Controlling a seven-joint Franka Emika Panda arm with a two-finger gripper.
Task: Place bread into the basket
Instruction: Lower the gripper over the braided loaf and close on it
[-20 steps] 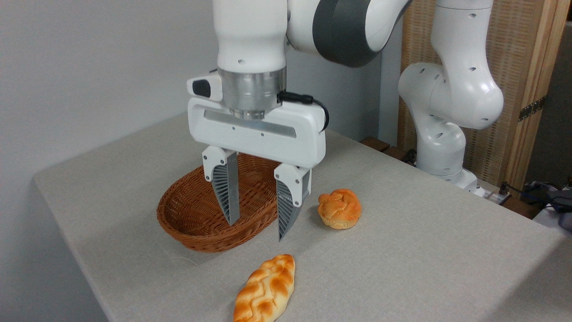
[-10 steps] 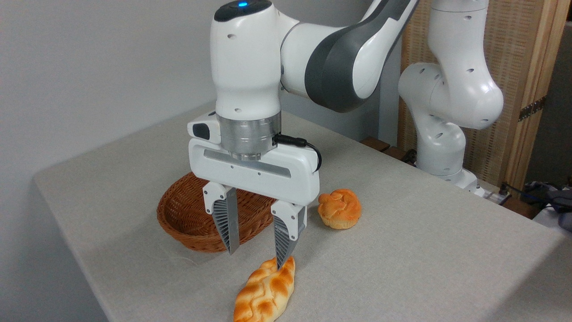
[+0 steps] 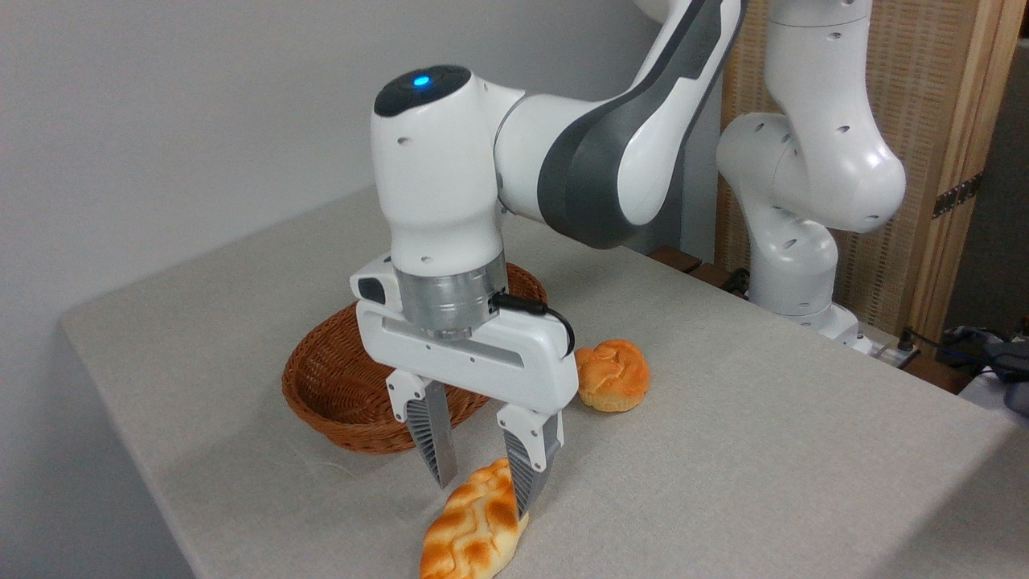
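- Lower and nearer the camera than half a second ago, the white two-finger gripper [image 3: 480,498] has dropped from above the rim of the oval reddish-brown woven wicker basket [image 3: 342,384] to tabletop level, its jaws spread wide and holding nothing.
- Between those jaws lies the far pointed end of the bread [image 3: 474,533], an elongated braided loaf with a glossy golden-orange crust; the right finger overlaps its edge, the left stands apart from it, and most of the loaf stretches toward the camera, resting on the grey cloth-covered tabletop [image 3: 764,450].
- Closing here would likely pinch only the tapered tip, so the slick loaf could pivot, squirt out or droop once lifted; a grip nearer its middle looks safer.
- Behind and to the left of the gripper sits the empty basket, near at hand, with nothing in the way.
- Behind and to the right rests a round knotted orange bun [image 3: 612,375], clear of the route and not the item wanted.
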